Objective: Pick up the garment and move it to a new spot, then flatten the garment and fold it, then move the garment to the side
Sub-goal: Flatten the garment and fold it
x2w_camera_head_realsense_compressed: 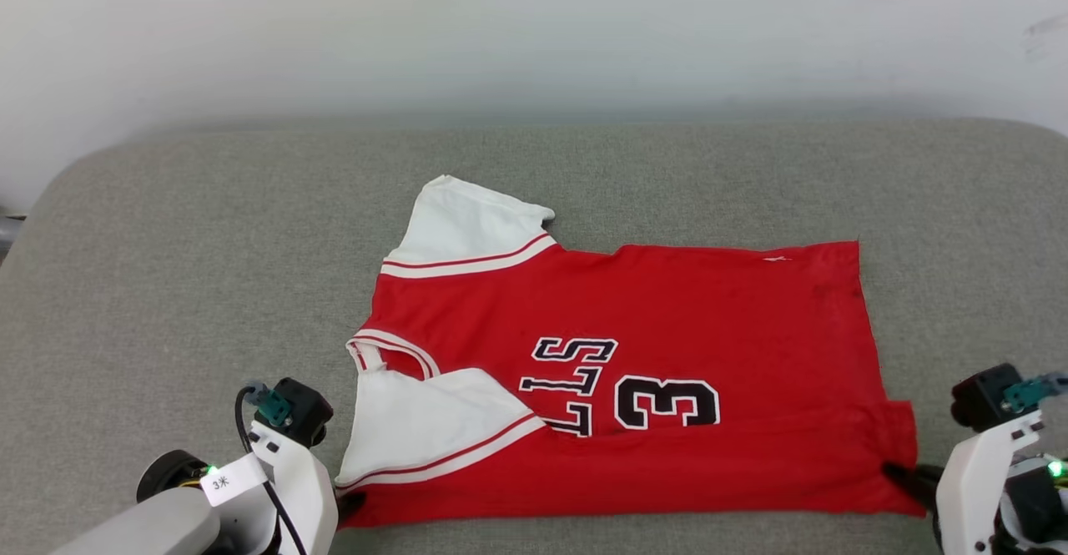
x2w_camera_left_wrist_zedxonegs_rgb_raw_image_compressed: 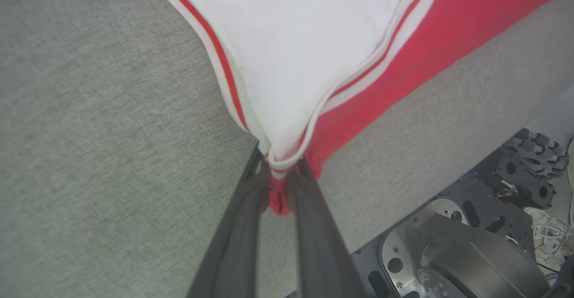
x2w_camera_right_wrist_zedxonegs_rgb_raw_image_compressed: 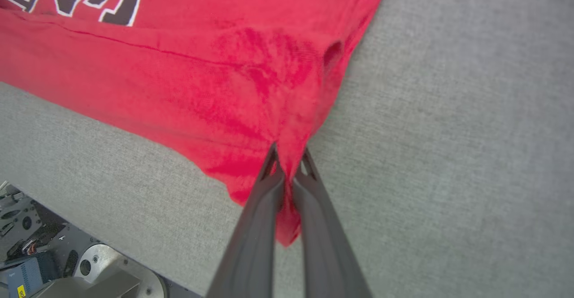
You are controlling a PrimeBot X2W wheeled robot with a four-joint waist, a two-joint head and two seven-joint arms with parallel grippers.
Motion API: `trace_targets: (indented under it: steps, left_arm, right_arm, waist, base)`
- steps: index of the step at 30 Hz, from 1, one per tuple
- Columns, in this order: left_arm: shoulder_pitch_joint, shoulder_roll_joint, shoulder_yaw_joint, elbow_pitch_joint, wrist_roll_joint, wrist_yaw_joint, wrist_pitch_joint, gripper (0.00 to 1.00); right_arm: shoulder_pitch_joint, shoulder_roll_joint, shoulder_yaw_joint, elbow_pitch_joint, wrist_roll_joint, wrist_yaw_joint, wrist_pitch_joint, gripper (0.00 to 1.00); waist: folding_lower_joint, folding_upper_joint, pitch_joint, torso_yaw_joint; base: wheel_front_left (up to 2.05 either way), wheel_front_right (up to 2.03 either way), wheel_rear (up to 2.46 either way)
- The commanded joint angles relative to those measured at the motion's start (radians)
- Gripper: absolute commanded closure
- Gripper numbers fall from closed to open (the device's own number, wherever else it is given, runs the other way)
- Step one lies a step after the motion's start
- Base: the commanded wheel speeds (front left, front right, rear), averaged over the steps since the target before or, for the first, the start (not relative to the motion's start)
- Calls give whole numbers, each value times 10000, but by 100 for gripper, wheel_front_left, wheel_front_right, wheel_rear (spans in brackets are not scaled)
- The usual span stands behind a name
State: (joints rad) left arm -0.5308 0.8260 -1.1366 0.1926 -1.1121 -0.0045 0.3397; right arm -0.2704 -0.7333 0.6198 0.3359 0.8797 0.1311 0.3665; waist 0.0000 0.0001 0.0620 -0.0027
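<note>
The left claw (x2w_camera_left_wrist_zedxonegs_rgb_raw_image_compressed: 280, 166) pinches the garment (x2w_camera_head_realsense_compressed: 692, 305) at its near left corner, where a white sleeve (x2w_camera_head_realsense_compressed: 417, 421) folded over the chest meets the red edge. The garment lies spread across the middle of the grey fabric-covered worktop (x2w_camera_head_realsense_compressed: 167, 246), collar to the left and number 3 (x2w_camera_head_realsense_compressed: 666, 403) facing up. The right claw (x2w_camera_right_wrist_zedxonegs_rgb_raw_image_compressed: 289, 159) is pressed together on the near right corner, bunching the red cloth.
</note>
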Motion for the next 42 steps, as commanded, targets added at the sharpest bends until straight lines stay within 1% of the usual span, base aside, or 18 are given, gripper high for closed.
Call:
trace_targets:
  steps: [1, 8, 9, 10, 11, 12, 16, 17, 19, 21, 24, 29, 35, 37, 39, 42]
  left_arm:
    - [137, -107, -52, 139, 12, 50, -35, 100]
    - [248, -486, -131, 1134, -69, -154, -165, 100]
    - [249, -522, -141, 1265, -39, -173, -207, 100]
    - [258, -550, -90, 1354, -67, -177, -300, 100]
    - [248, -560, -28, 1404, -96, -185, -392, 37]
    - [205, -541, 29, 1438, -50, -152, -532, 0]
    - [-7, -322, 114, 1229, 191, -79, -832, 0]
    - [-7, -322, 114, 1229, 191, -79, -832, 0]
    - [-154, -146, 184, 972, 343, -23, -920, 0]
    - [-286, 27, 302, 658, 398, 49, -981, 0]
    - [-676, 282, 535, 252, 585, 185, -1125, 0]
    - [-1595, 455, 1086, -79, 1154, 476, -1737, 0]
    - [-2754, 111, 1612, 248, 1455, 613, -2058, 0]
    - [-3141, -26, 1708, 449, 1466, 531, -1961, 0]
    - [-3535, -161, 1904, 695, 1309, 453, -1850, 0]
    - [-4223, -298, 1999, 1174, 1204, 215, -1409, 0]
  right_arm:
    - [127, 149, -25, 94, 51, -8, 59, 100]
    - [22, 578, 43, 819, -216, -10, -88, 100]
    - [4, 612, 46, 897, -260, -10, -196, 95]
    - [16, 667, 22, 945, -250, -11, -325, 52]
    - [42, 702, -9, 939, -264, -11, -482, 6]
    - [64, 702, -80, 933, -314, -11, -690, 0]
    - [241, 672, -344, 719, -507, -10, -1532, 0]
    - [241, 672, -344, 719, -507, -10, -1532, 0]
    - [262, 672, -589, 501, -567, -10, -1979, 0]
    - [261, 639, -826, 211, -809, -10, -2446, 0]
    - [195, 847, -1306, -109, -1319, -8, -3217, 0]
    - [151, 1547, -2581, -578, -2432, -10, -4527, 0]
    - [461, 2733, -4095, -1344, -3755, -8, -5469, 0]
    - [534, 3155, -4505, -1691, -4198, -8, -5613, 0]
    - [633, 3498, -4705, -2082, -4542, -8, -5591, 0]
    - [708, 3781, -4816, -2669, -4913, -10, -5419, 0]
  waist:
    - [0, -1, 109, -34]
    - [0, -1, 324, -62]
    - [0, -1, 315, -54]
    - [0, -1, 293, -42]
    - [0, -1, 256, -25]
    - [0, -1, 202, -10]
    - [0, -1, -32, 20]
    - [0, -1, -32, 20]
    - [0, -1, -105, 17]
    - [0, -1, -154, -5]
    - [0, -1, -156, -85]
    - [0, -1, 61, -319]
    - [0, -1, 634, -741]
    - [0, -1, 915, -915]
    - [0, -1, 1242, -1112]
    - [0, -1, 1782, -1390]
  base:
    - [0, 0, 0]
    - [0, 0, 0]
    - [0, 0, 0]
    - [0, 0, 0]
    - [0, 0, 0]
    - [0, 0, 0]
    - [0, 0, 0]
    - [0, 0, 0]
    - [0, 0, 0]
    - [0, 0, 0]
    - [0, 0, 0]
    - [0, 0, 0]
    - [0, 0, 0]
    - [0, 0, 0]
    - [0, 0, 0]
    - [0, 0, 0]
